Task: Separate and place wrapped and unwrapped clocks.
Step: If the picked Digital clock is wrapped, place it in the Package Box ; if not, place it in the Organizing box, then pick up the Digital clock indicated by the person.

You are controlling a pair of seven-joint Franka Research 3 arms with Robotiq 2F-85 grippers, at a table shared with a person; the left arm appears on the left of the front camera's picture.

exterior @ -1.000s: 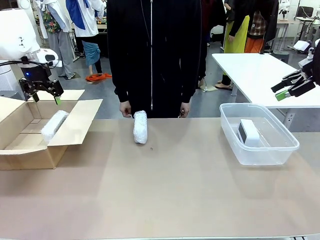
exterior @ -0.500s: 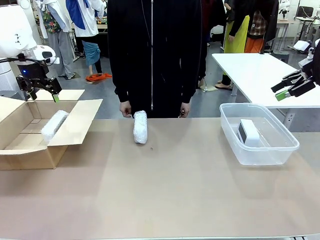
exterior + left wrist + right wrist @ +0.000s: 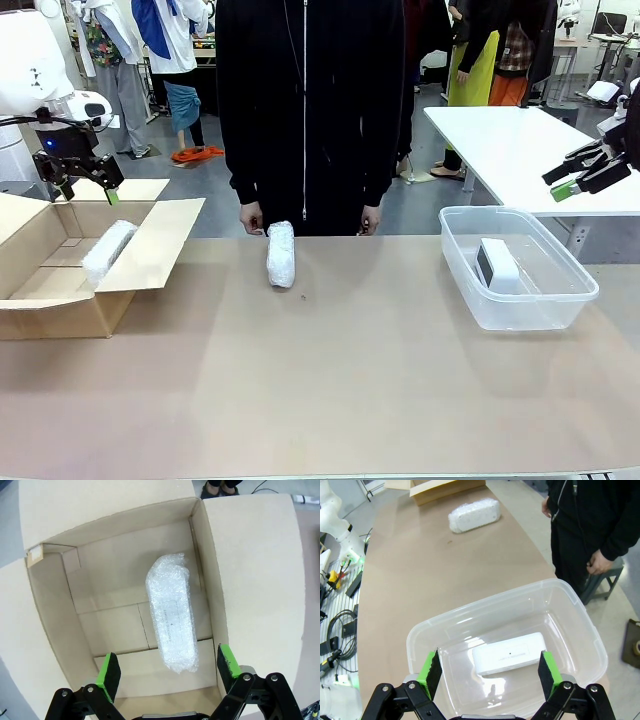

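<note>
One wrapped clock (image 3: pixel 281 254) in white bubble wrap lies on the table near the far edge, also seen as the bundle (image 3: pixel 474 515). A second wrapped clock (image 3: pixel 108 252) rests inside the cardboard box (image 3: pixel 150 250); from above it is the bundle (image 3: pixel 172 612) on the box floor (image 3: pixel 115 625). The bare white clock (image 3: pixel 500 266) sits in the clear plastic tub (image 3: pixel 560 300), and shows as the clock (image 3: pixel 510 653). My left gripper (image 3: pixel 90 192) (image 3: pixel 170 667) hangs open above the box, holding nothing. Over the tub's far right side, my right gripper (image 3: pixel 556 186) (image 3: pixel 490 672) is open and holds nothing.
A person in black stands at the far edge, with hands (image 3: pixel 251 218) hanging just behind the table beside the loose bundle. A white table (image 3: pixel 520 140) stands behind the tub. The brown tabletop (image 3: pixel 350 380) is bare in front.
My left gripper has risen and drawn a little to the left above the box. The right arm, the person and the clocks have not moved.
</note>
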